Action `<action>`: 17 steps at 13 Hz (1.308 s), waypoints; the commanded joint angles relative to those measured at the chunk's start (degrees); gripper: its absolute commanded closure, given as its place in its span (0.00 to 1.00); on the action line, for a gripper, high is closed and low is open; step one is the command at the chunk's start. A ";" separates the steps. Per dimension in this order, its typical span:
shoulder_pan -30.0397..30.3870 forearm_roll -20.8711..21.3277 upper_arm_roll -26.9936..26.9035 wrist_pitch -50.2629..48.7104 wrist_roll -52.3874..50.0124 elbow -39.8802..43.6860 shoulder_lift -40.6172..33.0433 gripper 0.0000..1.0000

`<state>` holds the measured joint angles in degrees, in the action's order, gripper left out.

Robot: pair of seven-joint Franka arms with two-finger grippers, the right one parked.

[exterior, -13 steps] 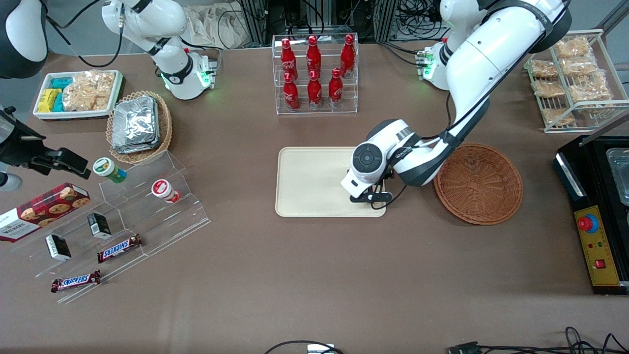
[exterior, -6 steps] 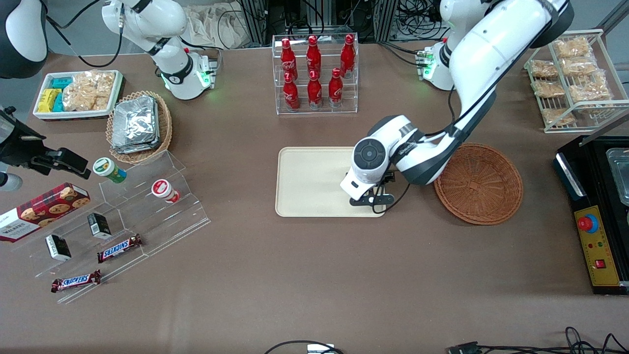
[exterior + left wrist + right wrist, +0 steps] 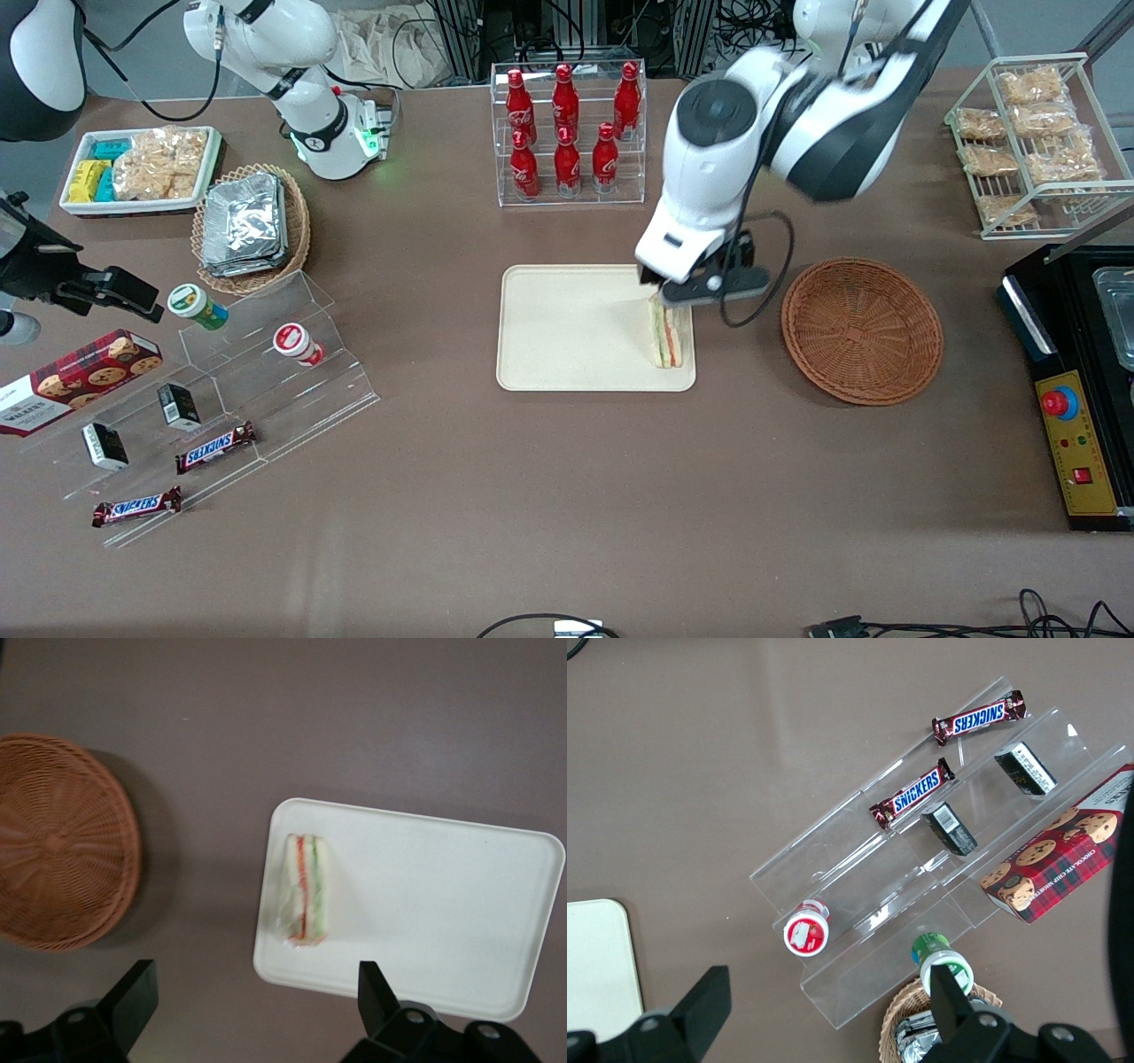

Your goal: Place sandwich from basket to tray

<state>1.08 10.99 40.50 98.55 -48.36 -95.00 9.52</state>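
Observation:
The sandwich lies on the cream tray, at the tray's end nearest the basket; its orange-red and green layers show in the left wrist view. The reddish-brown basket stands beside the tray, with nothing in it. My left gripper hangs open and empty, raised above the sandwich. In the left wrist view the gripper has its fingers spread wide, with the tray and the basket below.
A clear rack of red cola bottles stands farther from the camera than the tray. A wire rack of snack bags and a black control box lie toward the working arm's end. Acrylic shelves with snacks and a foil-packet basket lie toward the parked arm's end.
My left gripper was down on the tray, hiding the sandwich. It has let go and risen well above the tray, leaving the sandwich lying there.

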 commanded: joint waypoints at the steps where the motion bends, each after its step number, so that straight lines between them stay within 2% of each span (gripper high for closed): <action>1: 0.07 -4.39 -3.67 -4.15 5.02 0.34 -5.64 0.00; 2: 0.07 -5.09 -4.02 -4.76 5.64 0.34 -6.70 0.00; 4: -0.19 -7.98 -8.74 -5.91 9.13 0.25 -8.63 0.00; 8: -0.98 -11.77 -24.02 -9.34 28.88 -3.33 -15.48 0.00; 11: -1.34 -11.87 -34.33 -11.00 41.82 -8.09 -21.29 0.00; 13: -1.34 -11.87 -37.33 -13.20 42.91 -7.23 -21.30 0.00; 17: -1.16 -10.82 -38.21 -14.00 42.21 -2.40 -17.71 0.00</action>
<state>0.67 -0.15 3.00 85.54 -5.73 -100.60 -10.51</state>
